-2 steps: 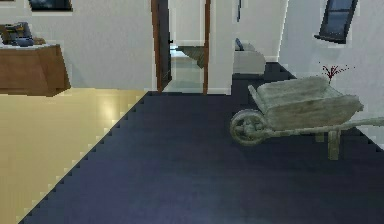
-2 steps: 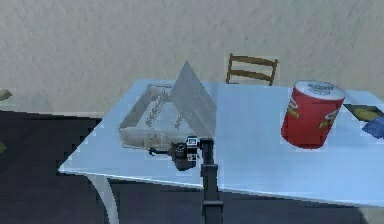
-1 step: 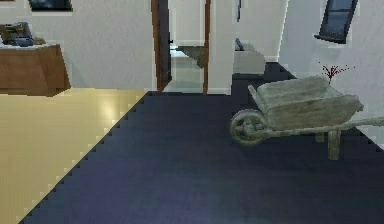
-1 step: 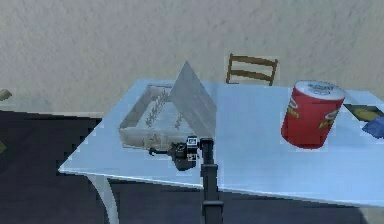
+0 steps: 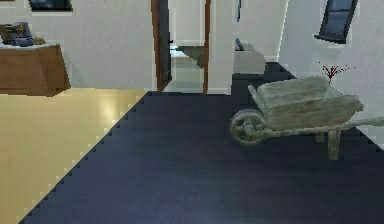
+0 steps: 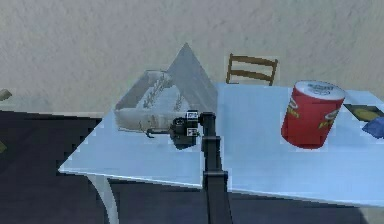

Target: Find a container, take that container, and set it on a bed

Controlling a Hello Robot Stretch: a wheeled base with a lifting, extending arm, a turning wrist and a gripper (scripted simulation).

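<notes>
The pincer (image 6: 156,131) lies in front of the white box (image 6: 150,100) near the surface's (image 6: 260,150) far left corner, so I can't tell whether it holds anything. Beyond the far edge a chair (image 6: 251,68) is hidden but for its backrest. A blue thing (image 6: 374,128) at the right end is cut off at the picture's edge.

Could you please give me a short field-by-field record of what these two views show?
Table: white table, arm side view
Container: white open box on the table
Can: red can upright on the table, right of the box
Chair: wooden chair behind the table
Hand: hand by the box's near side; cannot tell whether it holds anything
Forward view: wheelbarrow on dark floor, doorway beyond
</notes>
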